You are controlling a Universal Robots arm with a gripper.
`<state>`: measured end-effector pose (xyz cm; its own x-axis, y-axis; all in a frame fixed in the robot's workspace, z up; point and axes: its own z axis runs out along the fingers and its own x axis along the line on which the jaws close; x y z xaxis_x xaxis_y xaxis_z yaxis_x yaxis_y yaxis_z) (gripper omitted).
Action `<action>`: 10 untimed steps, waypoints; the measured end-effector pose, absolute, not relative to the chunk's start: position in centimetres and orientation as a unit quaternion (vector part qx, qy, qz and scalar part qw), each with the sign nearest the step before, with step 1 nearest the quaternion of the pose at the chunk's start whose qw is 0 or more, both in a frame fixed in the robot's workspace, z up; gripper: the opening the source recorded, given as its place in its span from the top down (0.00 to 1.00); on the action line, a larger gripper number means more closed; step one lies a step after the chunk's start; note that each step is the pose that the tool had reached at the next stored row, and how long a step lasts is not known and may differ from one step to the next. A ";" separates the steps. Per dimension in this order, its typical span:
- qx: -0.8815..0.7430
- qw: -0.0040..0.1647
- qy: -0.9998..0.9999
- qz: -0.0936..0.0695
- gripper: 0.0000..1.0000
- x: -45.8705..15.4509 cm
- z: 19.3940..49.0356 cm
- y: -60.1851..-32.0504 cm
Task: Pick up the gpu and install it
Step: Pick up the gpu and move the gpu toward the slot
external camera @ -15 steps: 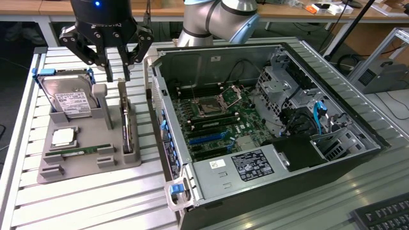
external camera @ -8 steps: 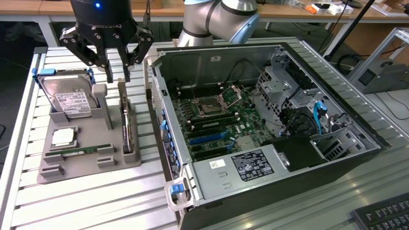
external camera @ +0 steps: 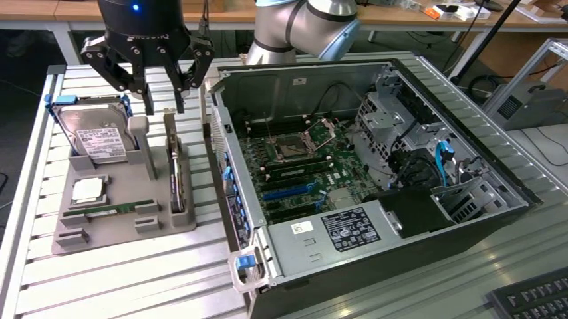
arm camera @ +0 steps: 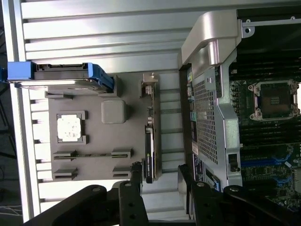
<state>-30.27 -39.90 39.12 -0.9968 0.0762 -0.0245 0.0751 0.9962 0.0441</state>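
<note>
The exterior view shows the black claw (external camera: 165, 100) hanging over a gray plastic tray (external camera: 124, 229). Its two fingers are spread apart and hold nothing, well above the gpu (external camera: 172, 166). The gpu stands on its long edge in a slot of the tray, beside the open metal computer case (external camera: 373, 199).

The wrist view looks down on the gpu (arm camera: 150, 136) as a thin strip, one end between the fingers of the claw (arm camera: 160, 181).

The tray carries four parts: one gpu, one hard drive (external camera: 100, 138) in a blue frame, one square silver chip (external camera: 87, 191), and one narrow green memory stick (external camera: 120, 209). The table (external camera: 133, 279) is ribbed metal.
</note>
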 end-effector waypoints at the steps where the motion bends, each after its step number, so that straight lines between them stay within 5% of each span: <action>1: 0.038 0.013 0.999 0.022 0.56 -30.3 39.1 -39.9; 10: 0.038 0.013 0.999 0.022 0.56 -30.3 38.6 -39.9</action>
<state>-30.27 -39.87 38.56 -0.9968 0.0762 -0.0244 0.0751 0.9962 0.0441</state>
